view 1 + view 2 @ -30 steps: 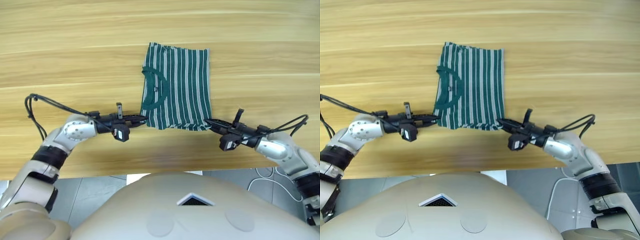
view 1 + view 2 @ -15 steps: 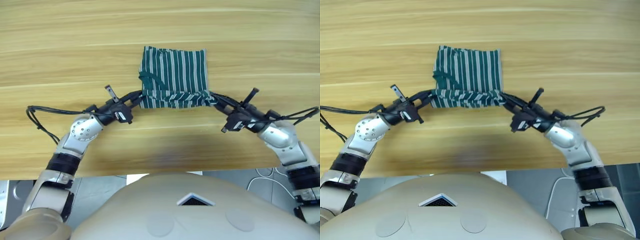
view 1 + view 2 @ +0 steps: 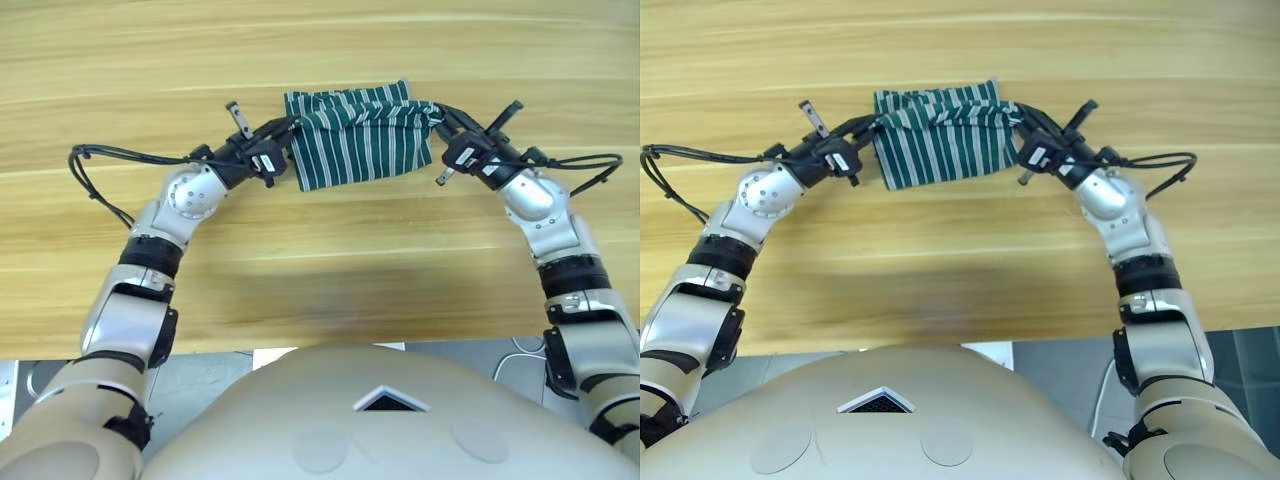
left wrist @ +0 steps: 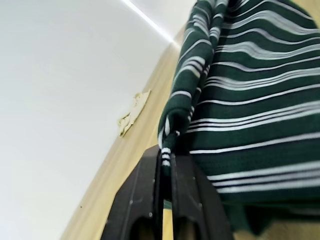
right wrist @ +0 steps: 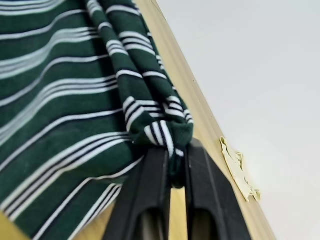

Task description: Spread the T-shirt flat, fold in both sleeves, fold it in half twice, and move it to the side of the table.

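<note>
mid-fold: left gripper (image 3: 290, 125) and right gripper (image 3: 432, 112) pinch the striped t-shirt (image 3: 360, 145) corners, which next need lowering flat.

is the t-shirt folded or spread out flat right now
Folded: the T-shirt is doubled over into a compact rectangle, with the left tool and right tool each shut on a far corner.

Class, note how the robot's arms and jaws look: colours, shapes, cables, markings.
The left arm and right arm are rounded silver-grey shells joined by black bands. Each ends in slim, flat black jaws on a black wrist block bearing a small white label. Thin black cables loop out beside each wrist.
</note>
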